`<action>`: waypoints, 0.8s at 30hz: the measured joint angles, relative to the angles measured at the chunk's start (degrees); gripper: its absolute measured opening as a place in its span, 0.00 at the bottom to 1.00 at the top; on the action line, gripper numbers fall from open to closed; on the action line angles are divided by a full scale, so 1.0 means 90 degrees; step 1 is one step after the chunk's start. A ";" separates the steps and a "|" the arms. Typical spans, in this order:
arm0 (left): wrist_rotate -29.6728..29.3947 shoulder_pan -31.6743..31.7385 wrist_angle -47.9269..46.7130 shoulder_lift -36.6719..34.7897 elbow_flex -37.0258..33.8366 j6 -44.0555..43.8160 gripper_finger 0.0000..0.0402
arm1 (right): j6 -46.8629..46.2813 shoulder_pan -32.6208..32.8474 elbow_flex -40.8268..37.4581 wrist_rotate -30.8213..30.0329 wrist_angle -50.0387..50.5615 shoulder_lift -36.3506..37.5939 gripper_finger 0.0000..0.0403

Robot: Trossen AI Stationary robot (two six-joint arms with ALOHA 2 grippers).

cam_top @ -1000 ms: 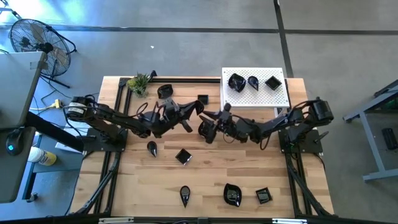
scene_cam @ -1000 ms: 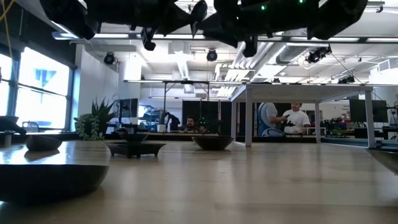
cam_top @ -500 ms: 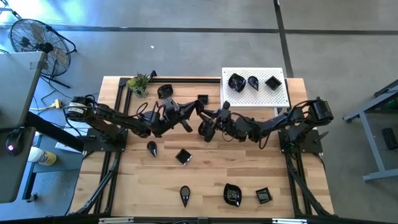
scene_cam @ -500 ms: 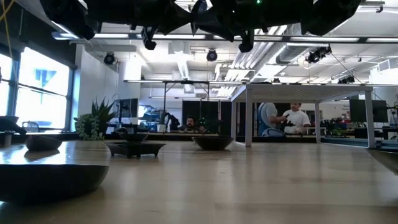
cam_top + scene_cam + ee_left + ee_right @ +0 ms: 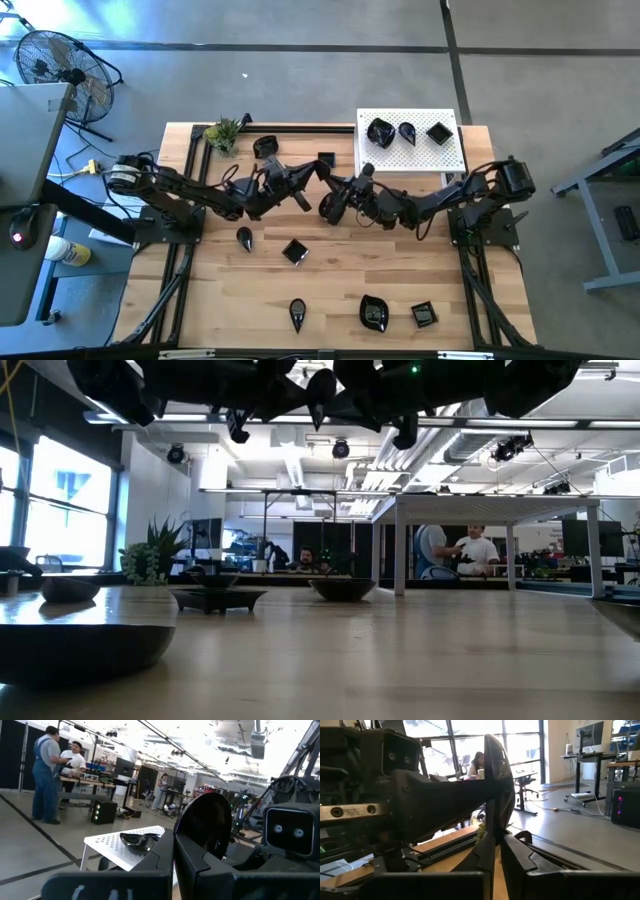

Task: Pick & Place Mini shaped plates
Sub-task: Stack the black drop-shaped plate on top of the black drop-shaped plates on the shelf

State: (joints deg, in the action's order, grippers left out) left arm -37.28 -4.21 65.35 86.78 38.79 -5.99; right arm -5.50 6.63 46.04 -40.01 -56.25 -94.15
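Above the table's middle a mini shaped plate, glossy black, stands on edge in the air between my two grippers. My left gripper reaches it from the table's left and my right gripper from the right; both are shut on it. In the left wrist view the plate shows its hollow face. In the right wrist view the plate is edge-on. More black plates lie on the wood, among them a teardrop one and a square one. Three sit on the white perforated platform. My left gripper pinches the plate's rim between its two shut fingers, coming in about level from the table's left. The plate stands upright beyond the fingertips, clear of the table. My right gripper pinches the plate's lower rim between its two fingers, about level from the table's right. The plate rises edge-on above the fingertips, lifted clear. My left gripper's finger meets the same plate from the other side.
A small green plant stands at the far left corner. Plates also lie near the front edge: a teardrop one, a wavy-edged one and a square one. Two lie at the back. People stand in the room beyond.
My right gripper has shut onto the plate that my left gripper keeps holding, and its wrist has turned a little. The plate stays in the air between the two grippers, in about the same place.
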 joint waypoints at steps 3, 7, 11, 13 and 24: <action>0.0068 0.0000 -0.0042 0.0000 0.0000 0.0147 0.00 | 0.0000 0.0002 -0.0005 -0.0055 0.0005 0.0000 0.03; 0.0082 0.0000 -0.0100 0.0000 0.0000 0.0208 0.01 | 0.0000 0.0002 -0.0005 -0.0086 0.0019 0.0000 0.03; 0.0138 -0.0005 -0.0268 0.0000 0.0000 0.0678 0.06 | 0.0055 -0.0005 -0.0005 -0.0278 -0.0006 0.0000 0.03; 0.0268 -0.0014 -0.0547 -0.0031 -0.0009 0.0844 0.11 | 0.0068 -0.0010 0.0009 -0.0204 -0.0080 0.0000 0.02; 0.0703 -0.0002 -0.2450 -0.0963 -0.0012 0.0613 0.41 | 0.0056 -0.0075 0.0020 -0.0191 -0.0095 0.0010 0.00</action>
State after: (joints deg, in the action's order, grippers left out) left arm -30.95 -4.23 43.30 78.11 38.68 -0.47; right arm -4.99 5.96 46.22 -41.73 -57.10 -94.06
